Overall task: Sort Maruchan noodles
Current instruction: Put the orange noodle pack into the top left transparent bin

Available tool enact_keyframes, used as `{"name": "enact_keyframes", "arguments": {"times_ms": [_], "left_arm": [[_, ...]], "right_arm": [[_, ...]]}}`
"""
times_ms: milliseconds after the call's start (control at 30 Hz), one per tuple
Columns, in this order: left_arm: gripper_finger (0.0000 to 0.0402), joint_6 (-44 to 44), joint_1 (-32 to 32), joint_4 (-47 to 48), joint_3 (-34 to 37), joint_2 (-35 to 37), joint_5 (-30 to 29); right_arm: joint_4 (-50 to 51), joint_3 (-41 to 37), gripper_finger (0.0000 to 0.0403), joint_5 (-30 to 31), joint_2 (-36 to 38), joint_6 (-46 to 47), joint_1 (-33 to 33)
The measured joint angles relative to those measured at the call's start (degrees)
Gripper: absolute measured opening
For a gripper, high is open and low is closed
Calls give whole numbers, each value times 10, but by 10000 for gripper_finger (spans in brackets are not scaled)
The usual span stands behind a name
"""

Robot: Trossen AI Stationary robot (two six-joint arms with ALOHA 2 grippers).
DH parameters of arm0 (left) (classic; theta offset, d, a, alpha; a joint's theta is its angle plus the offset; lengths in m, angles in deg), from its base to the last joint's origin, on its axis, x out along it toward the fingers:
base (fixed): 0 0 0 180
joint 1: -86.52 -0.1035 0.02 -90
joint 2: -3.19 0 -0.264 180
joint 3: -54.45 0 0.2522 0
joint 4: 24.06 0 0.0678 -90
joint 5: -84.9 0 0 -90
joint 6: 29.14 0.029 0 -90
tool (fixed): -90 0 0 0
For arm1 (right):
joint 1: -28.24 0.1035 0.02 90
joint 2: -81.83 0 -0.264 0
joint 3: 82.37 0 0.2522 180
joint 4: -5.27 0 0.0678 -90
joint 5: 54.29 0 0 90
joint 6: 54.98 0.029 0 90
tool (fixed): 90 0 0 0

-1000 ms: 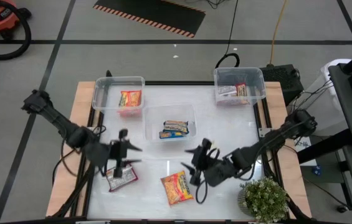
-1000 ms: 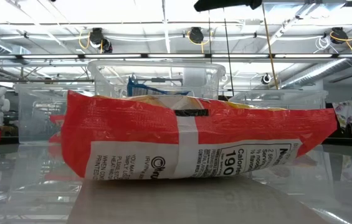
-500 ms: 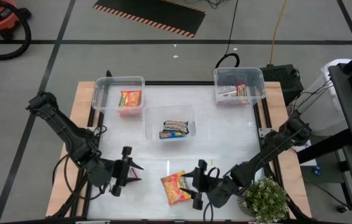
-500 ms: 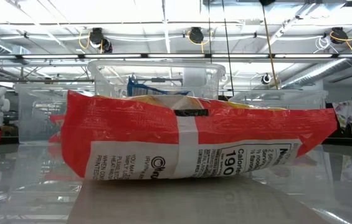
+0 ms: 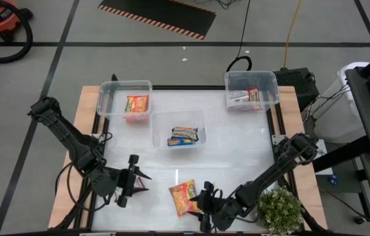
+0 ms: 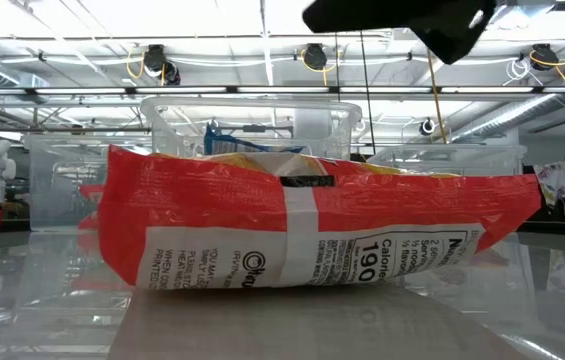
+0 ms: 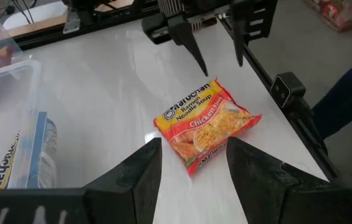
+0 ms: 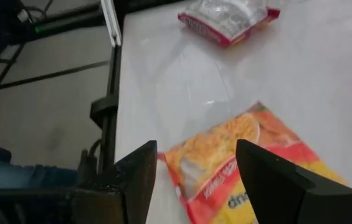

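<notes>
An orange-yellow chicken noodle packet lies flat near the table's near edge; it also shows in the left wrist view, the right wrist view and close up in the low view. My right gripper is open just to its right, with the fingers standing above the packet's edge. My left gripper is open to the packet's left, pointing at it. A red-and-silver packet lies flat on the table; in the high view my left gripper mostly hides it.
Three clear bins stand on the far half of the table. The left bin holds an orange packet, the middle bin blue-yellow packets, and the right bin a red-silver one. A potted plant stands at the near right corner.
My right gripper has moved toward the table's near edge and come down beside the orange packet's right side. My left gripper has moved toward the near edge, over the red-and-silver packet, then stayed still. No packet has moved.
</notes>
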Motion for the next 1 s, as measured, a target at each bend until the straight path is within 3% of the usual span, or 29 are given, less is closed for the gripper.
{"name": "enact_keyframes", "arguments": {"times_ms": [533,867,1000], "left_arm": [[186,-19,7,-2,0,0,1],[186,-30,7,-3,0,0,1],[186,-30,7,-6,0,0,1]], "right_arm": [[122,6,210,-32,-4,89,17],[105,6,210,-102,-42,101,9],[109,6,210,-103,-44,106,7]]}}
